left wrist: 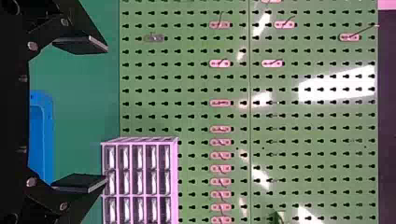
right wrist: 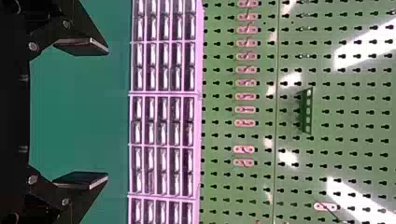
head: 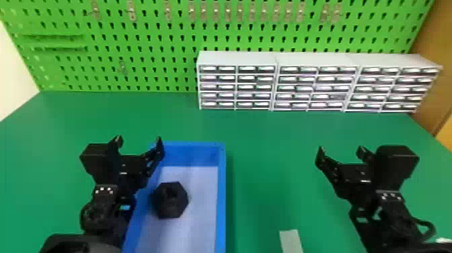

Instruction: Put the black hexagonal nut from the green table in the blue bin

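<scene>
Left hand [head: 138, 139]: released, its two fingers spread well apart. Position in head view: near the far-left corner of the bin [head: 221, 202], one finger overlapping that corner. Left wrist view agrees, both fingers parted, blue bin edge seen between them. Right hand [head: 341, 149]: likewise released, fingers wide apart, above the right part of the surface [head: 265, 141], well apart from the bin.

Nut [head: 170, 200]: black, hexagonal, inside the bin on its pale floor, closer to the left wall than to the right. Lies flat, hole facing up. Relative to the left hand: nearer the robot and a little to the right, apart from the fingers.

Surface: green, flat. One pale strip [head: 291, 240] lies on it near the bottom edge of head view, between the bin and the right arm. Drawer cabinets [head: 235, 59] stand side by side at the back, five rows of drawers in each. Behind them rises a green pegboard [head: 156, 37] with a row of metal clips across its upper part. Brown panel [head: 434, 43] at right, pale wall [head: 13, 67] at left.

Count: nut, 1; bin, 1; hands, 2; cabinets, 3; strip, 1; pegboard, 1.
</scene>
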### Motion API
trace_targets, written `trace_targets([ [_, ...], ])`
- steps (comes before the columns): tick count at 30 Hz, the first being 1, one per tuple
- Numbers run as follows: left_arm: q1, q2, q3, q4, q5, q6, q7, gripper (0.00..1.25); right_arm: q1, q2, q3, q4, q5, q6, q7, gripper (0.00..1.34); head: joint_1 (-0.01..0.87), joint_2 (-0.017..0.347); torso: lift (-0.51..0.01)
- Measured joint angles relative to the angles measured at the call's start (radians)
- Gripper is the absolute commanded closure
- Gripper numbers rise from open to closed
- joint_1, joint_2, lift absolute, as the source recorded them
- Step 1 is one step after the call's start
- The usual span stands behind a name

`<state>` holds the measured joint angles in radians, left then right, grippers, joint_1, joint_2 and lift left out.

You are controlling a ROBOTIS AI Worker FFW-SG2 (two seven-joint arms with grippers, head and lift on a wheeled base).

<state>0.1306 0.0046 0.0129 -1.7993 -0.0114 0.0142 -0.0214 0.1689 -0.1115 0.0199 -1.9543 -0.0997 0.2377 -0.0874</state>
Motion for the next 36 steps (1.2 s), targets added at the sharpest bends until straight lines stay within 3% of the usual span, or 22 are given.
trace_targets([
  [36,-0.004,0.000,0.001,0.000,0.002,0.001,0.000,0.28,0.002,-0.007,-0.002,-0.002,-0.008,0.000,0.000,0.33,0.657,0.057,-0.095],
])
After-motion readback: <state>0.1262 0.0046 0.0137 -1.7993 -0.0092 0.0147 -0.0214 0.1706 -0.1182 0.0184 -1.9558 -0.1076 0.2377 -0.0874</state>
